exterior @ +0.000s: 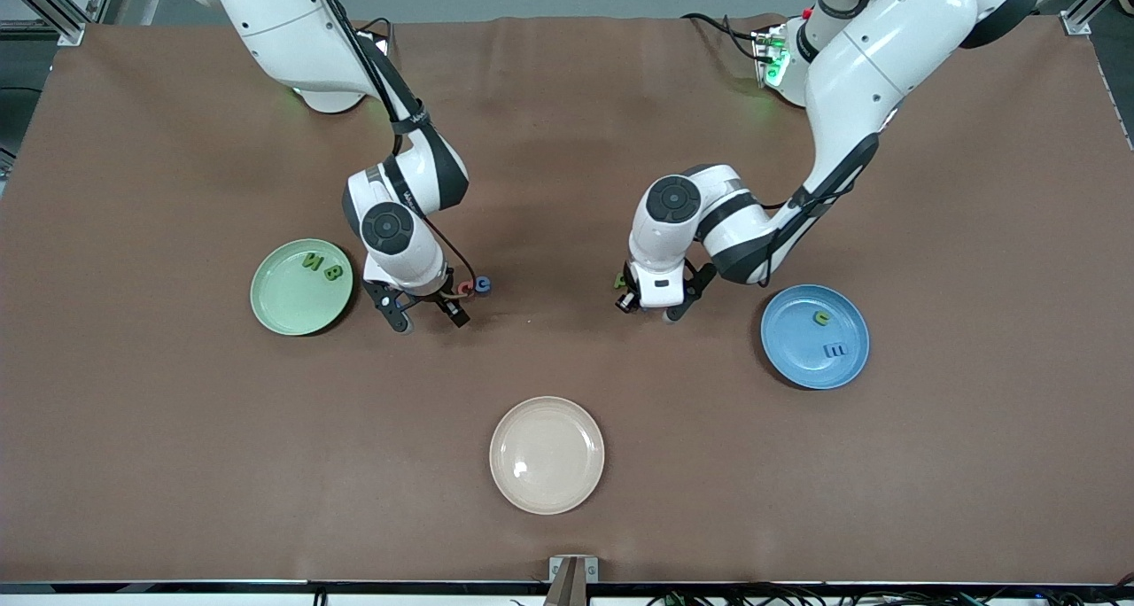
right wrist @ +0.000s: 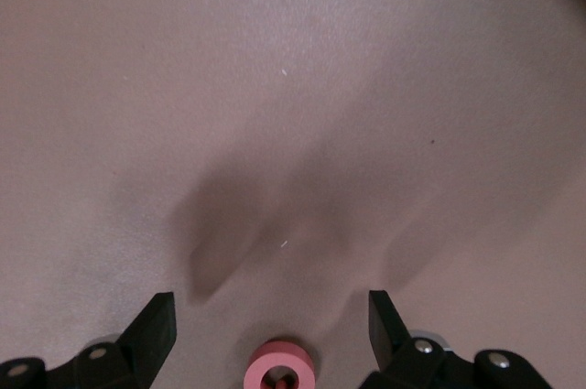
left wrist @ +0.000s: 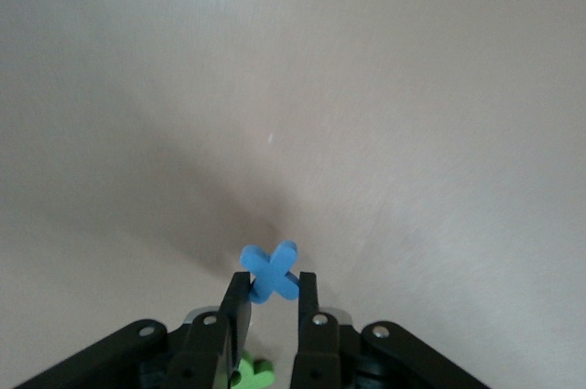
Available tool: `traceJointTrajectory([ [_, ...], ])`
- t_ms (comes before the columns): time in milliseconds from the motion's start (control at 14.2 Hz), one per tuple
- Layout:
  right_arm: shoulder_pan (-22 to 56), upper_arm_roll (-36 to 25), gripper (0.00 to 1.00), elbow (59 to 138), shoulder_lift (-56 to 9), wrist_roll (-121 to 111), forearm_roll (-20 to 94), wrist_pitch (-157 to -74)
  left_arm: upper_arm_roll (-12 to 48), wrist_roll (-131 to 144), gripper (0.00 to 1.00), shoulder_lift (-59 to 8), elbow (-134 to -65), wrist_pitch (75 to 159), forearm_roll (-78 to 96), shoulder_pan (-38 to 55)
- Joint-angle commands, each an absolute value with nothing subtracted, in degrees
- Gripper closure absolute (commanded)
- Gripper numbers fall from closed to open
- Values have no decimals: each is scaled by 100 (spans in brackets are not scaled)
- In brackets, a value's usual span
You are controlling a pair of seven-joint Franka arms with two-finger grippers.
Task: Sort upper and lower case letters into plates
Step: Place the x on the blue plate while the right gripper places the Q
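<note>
brown cloth covers the whole surface (exterior: 567, 517), and i see three plates on it. the pale green plate (exterior: 282, 309) sits toward the right arm's end, with two green letters (exterior: 322, 265) lying in it near the rim farthest from the front camera. the blue plate (exterior: 797, 358) sits toward the left arm's end and holds a green letter (exterior: 822, 318) and a blue letter (exterior: 834, 351). the cream plate (exterior: 547, 454) lies between them, nearer to the front camera than both.

my right gripper (exterior: 428, 312) hangs low just beside the green plate, its fingers (right wrist: 154, 329) spread wide and grasping nothing. in the right wrist view the red ring letter (right wrist: 280, 368) lies on the cloth between those fingers, touched by neither. in the front view a blue letter c (exterior: 483, 283) rests just beside the red ring, toward the left arm's end.

my left gripper (exterior: 651, 309) hangs low over the bare cloth between the blue plate and the table's middle. the left wrist view shows its fingers (left wrist: 236, 307) clenched on a blue x letter (left wrist: 272, 272), pinched at their tips. a green letter (left wrist: 252, 372) lies on the cloth under the gripper, and in the front view it peeks out beside the wrist.
</note>
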State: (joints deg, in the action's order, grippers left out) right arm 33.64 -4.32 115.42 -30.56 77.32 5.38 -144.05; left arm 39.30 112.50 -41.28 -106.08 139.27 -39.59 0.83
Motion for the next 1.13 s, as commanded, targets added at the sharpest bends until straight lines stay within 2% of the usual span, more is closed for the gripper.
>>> traceJointTrajectory([
  [0, 3507, -483, 19, 11496, -3085, 7866, 510, -14396, 4051, 11224, 85, -3771, -10758, 13790, -4017, -254],
  [212, 3603, -483, 30, 11522, -3111, 7875, 518, -14396, 4244, 10541, 85, -3543, -10959, 13369, -4017, -850],
  [565, 3762, -483, 37, 11558, -3111, 8077, 519, -14379, 5403, 9162, 85, -3516, -11434, 13009, -4017, -2853],
  [776, 3797, -483, 48, 11558, -3111, 8104, 519, -14370, 5660, 8352, 85, -3516, -11689, 12885, -4017, -3619],
  [917, 3797, -483, 61, 11566, -3111, 8104, 519, -14370, 5660, 7991, 85, -3524, -11838, 12885, -4078, -3849],
  [1058, 3771, -483, 85, 11566, -3103, 8104, 519, -14344, 5634, 7692, 85, -3586, -11848, 12928, -4166, -3929],
])
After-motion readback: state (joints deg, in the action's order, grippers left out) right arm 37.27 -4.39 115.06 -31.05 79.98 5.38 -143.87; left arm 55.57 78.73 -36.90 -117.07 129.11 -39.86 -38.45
